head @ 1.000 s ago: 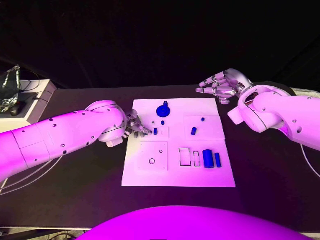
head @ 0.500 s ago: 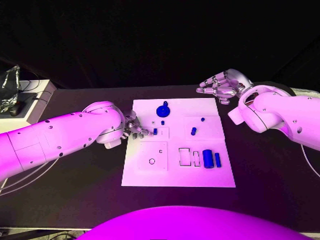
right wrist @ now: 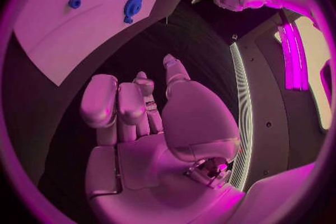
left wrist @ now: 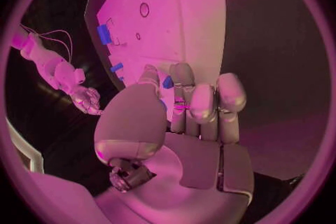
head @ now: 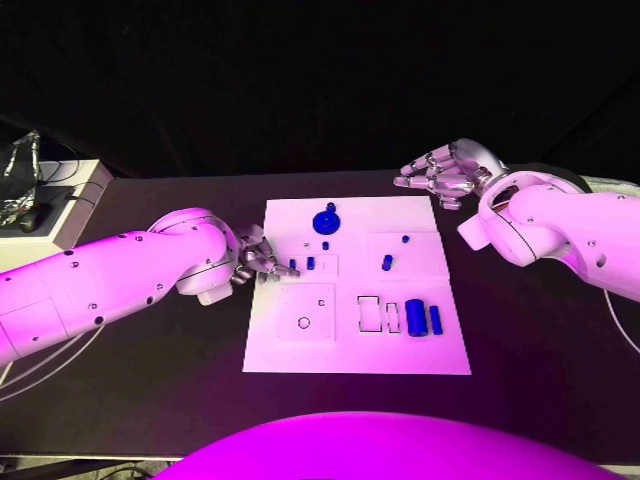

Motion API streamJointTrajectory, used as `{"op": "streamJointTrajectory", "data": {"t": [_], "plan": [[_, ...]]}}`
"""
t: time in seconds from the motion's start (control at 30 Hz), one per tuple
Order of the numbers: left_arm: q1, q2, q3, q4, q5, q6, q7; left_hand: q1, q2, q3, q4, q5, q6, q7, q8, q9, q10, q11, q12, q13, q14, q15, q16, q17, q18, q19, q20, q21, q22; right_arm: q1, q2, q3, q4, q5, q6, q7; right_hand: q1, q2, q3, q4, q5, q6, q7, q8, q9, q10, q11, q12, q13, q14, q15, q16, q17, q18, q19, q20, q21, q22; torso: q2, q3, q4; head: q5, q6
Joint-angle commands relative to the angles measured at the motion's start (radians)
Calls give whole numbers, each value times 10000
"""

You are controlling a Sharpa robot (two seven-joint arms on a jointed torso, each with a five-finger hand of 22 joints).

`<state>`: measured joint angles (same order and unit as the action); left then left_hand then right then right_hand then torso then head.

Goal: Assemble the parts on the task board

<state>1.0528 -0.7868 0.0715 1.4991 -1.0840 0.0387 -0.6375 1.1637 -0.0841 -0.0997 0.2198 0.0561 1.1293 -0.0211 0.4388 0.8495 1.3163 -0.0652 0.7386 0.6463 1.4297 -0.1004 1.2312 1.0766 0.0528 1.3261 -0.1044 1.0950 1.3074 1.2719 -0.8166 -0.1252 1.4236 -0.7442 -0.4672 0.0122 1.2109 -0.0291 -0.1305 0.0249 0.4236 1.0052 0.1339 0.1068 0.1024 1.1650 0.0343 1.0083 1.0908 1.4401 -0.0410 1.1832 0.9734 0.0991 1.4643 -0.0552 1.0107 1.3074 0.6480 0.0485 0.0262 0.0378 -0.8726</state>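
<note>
Several small blue parts lie scattered on the white task board at the middle of the black table: a round disc-shaped piece near the far edge, short pegs by the left edge and near the centre, and two longer blocks side by side toward the near right. We judge them all to be light, rigid moulded pieces with smooth faces, likely to skid on the board or roll if nudged rather than pinched squarely; none looks fragile, though the small pegs could tip or slip out from between large fingertips. For the pegs we would take hold across the short sides, from above, with thumb against one finger; for the longer blocks, across the narrow width near the middle; the disc looks best lifted by its rim or its small top knob. Our left hand sits at the board's left edge, fingertips just beside the peg there, and from the left wrist view its fingers are curled loosely with a blue piece seen just past them; we cannot tell whether it grips anything. Our right hand hovers off the board's far right corner, fingers loosely curled together and holding nothing.
</note>
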Motion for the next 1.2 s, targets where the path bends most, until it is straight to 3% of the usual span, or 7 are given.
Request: {"op": "streamJointTrajectory", "data": {"t": [0.03,0.07,0.23,0.3,0.53,0.87,1.2], "plan": [[-202,-226,210,251,482,-83,484,320,-138,841,-322,0,-486,160,110,29,-401,90,-43,-69,-200,52,-506,-533,-46,-368,4,-657,549,-9,-30,4,22,-96,149,54,-8,-38,1,-46,-12,-7,57,-60,6,-4,-37,-62,-8,-1,-46,-28,-11,-21,396,-34,-34,1352,1,3,-2,-28,0],[-270,-320,305,322,626,-111,655,777,-109,1361,-599,4,-1068,385,-139,-153,-992,264,-395,-281,-808,147,-1611,-1679,34,-1184,40,-2072,-23,-10,-44,4,26,-96,136,63,-8,-38,1,-46,-12,-7,57,-60,6,-4,-37,-62,-8,-1,-46,-28,-11,-21,396,-34,-34,1352,3,4,-3,-32,0],[-441,-726,657,505,1404,-380,1814,1904,58,2774,-1636,6,-2027,974,-972,-1358,-2288,752,-1360,-1168,-2212,564,-2886,-2672,50,-2678,355,-4326,-1031,-18,-97,3,24,-61,49,187,18,-36,18,-67,0,-3,58,-58,6,-44,-37,-115,-48,-13,-47,-60,-47,-15,387,-33,-83,1341,-8,-16,6,-57,0],[-469,-843,754,513,1692,-630,2488,2438,145,3598,-2026,41,-2455,1493,-1739,-2332,-3029,1228,-2450,-2082,-3498,1019,-4033,-3361,-40,-3596,706,-5279,-1545,-22,-110,3,16,-14,-29,301,46,-29,14,-105,16,-16,58,-55,4,-158,-42,-356,-263,-30,-48,-164,-138,1,341,-30,-262,1304,-12,-8,-1,-52,0],[-498,-771,898,388,1376,-1775,4628,2529,-268,4708,-2753,1,-2377,1506,-2886,-4948,-3085,1752,-4363,-4557,-3866,1501,-6520,-5785,188,-4016,1372,-7038,-2963,-37,-106,0,-42,229,-354,808,199,106,-6,-357,105,-15,48,-20,-10,-544,-78,-1278,-1233,-79,-79,-609,-467,39,239,-59,-955,1171,7,-16,-11,-91,0],[-482,170,891,-260,-1130,-3007,6030,2381,-362,4054,-2812,-19,-1951,1240,-3062,-6969,-2934,1875,-5079,-5847,-3126,1543,-7152,-7038,380,-3237,1543,-7983,-3992,-52,-38,-9,-181,427,-680,1368,452,225,-35,-681,204,-16,47,-15,-75,-235,-186,-2950,-3665,-110,-162,-1415,-977,51,148,-151,-2197,968,11,11,-7,-145,136],[-339,1080,479,-1150,-3086,-3203,6268,2670,-391,3792,-2780,-15,-1251,1159,-3400,-7836,-2856,1769,-5455,-5843,-2924,1305,-5150,-6132,480,-2602,1256,-7119,-3074,-79,34,-20,-291,562,-757,1763,670,337,36,-918,268,335,29,-259,-188,267,-187,-4923,-6014,-229,-174,-2008,-1542,53,127,-168,-3232,841,20,14,-8,-151,240]]}}
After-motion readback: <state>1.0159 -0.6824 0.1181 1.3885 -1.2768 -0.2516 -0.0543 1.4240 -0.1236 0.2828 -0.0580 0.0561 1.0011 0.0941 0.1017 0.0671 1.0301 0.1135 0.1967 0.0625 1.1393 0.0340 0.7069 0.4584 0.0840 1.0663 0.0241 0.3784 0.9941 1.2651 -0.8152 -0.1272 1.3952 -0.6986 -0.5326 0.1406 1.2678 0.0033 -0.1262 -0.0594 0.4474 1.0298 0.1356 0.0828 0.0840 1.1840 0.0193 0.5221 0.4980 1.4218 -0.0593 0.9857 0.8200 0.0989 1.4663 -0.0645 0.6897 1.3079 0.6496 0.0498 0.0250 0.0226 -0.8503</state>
